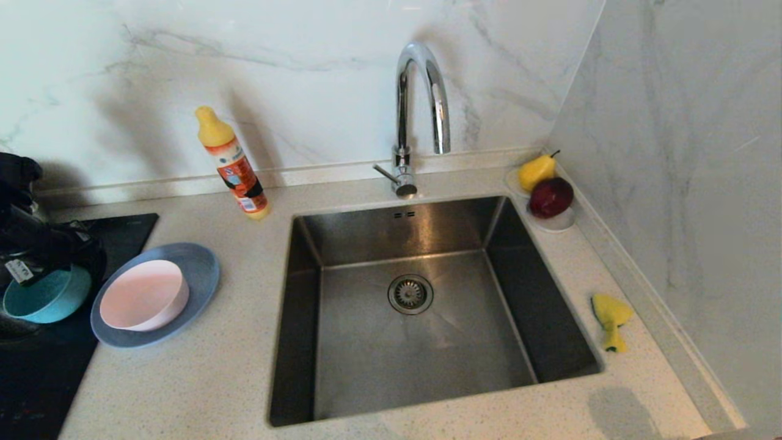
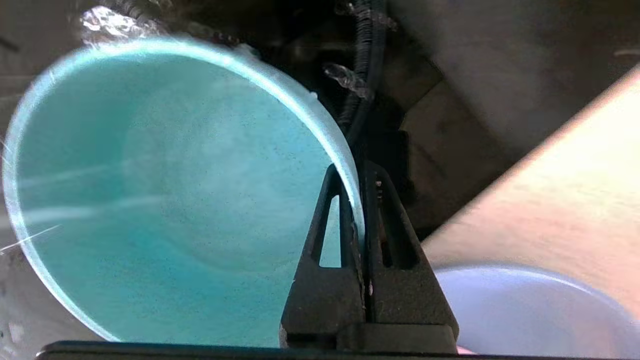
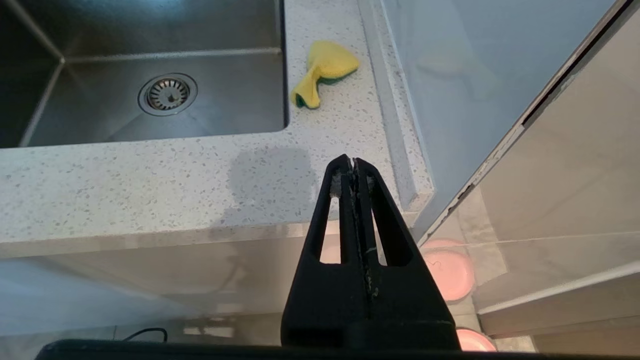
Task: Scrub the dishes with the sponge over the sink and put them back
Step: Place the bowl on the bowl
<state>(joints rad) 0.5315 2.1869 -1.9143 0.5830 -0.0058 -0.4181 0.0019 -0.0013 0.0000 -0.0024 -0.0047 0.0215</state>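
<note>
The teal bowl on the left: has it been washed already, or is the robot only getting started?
Only starting. No dish shows signs of scrubbing. In hand: the left end effector is shut on the rim of the teal bowl, beside the sink, not over it. Left: the sponge lies untouched on the counter right of the sink, the right end effector shut and empty near the counter's front edge. The pale pink dish sits on the blue-grey plate.

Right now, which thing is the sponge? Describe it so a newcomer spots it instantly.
Start at the steel sink and go to the speckled counter strip between its right rim and the marble side wall. The sponge lies there alone, nearer the front than the saucer with the pear and apple. It is small and yellow with a pinched waist and thin green layer, unlike the upright yellow-capped detergent bottle.
</note>
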